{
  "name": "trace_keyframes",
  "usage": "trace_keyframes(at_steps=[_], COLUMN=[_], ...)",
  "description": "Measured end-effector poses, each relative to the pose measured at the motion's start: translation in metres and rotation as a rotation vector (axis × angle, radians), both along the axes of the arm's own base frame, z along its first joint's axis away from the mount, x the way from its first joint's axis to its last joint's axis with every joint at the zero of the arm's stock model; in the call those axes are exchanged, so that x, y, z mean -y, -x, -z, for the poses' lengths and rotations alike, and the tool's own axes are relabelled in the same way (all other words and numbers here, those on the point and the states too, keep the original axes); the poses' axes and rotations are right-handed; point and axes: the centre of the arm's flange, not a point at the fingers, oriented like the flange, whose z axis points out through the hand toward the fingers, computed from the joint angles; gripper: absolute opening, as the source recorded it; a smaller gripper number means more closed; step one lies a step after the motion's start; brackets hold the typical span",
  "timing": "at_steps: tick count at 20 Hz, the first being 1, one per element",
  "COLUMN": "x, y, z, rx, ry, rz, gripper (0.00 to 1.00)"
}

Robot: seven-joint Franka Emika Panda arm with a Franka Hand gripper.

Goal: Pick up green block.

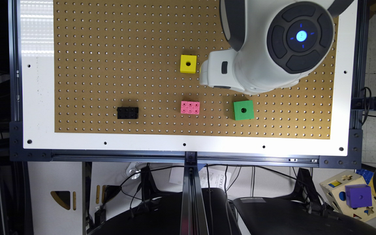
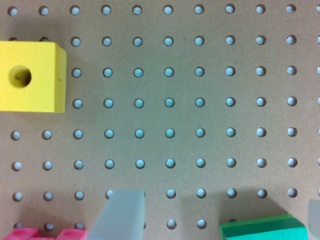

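The bright green plastic cube with a round dark hole (image 1: 243, 110) sits hole-up on the brown pegboard counter (image 1: 109, 65), square with no long axis, just beside the exterior view's right of the pink studded brick (image 1: 190, 107). My end effector (image 2: 212, 220) hangs above bare pegboard, fingers (image 2: 120, 215) apart and empty. My wrist view cuts the green cube (image 2: 262, 228) to an edge, and shows the yellow holed cube (image 2: 32, 76) in part.
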Motion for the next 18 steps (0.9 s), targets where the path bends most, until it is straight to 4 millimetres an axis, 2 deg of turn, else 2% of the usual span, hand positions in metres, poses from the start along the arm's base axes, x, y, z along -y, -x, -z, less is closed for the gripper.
trace_keyframes(at_steps=[14, 18], x=[-0.009, -0.011], y=[-0.004, -0.012], z=[-0.006, -0.008], rx=[0.014, 0.025], ry=[-0.007, -0.011], rz=[-0.014, -0.014], gripper=[1.00, 1.00])
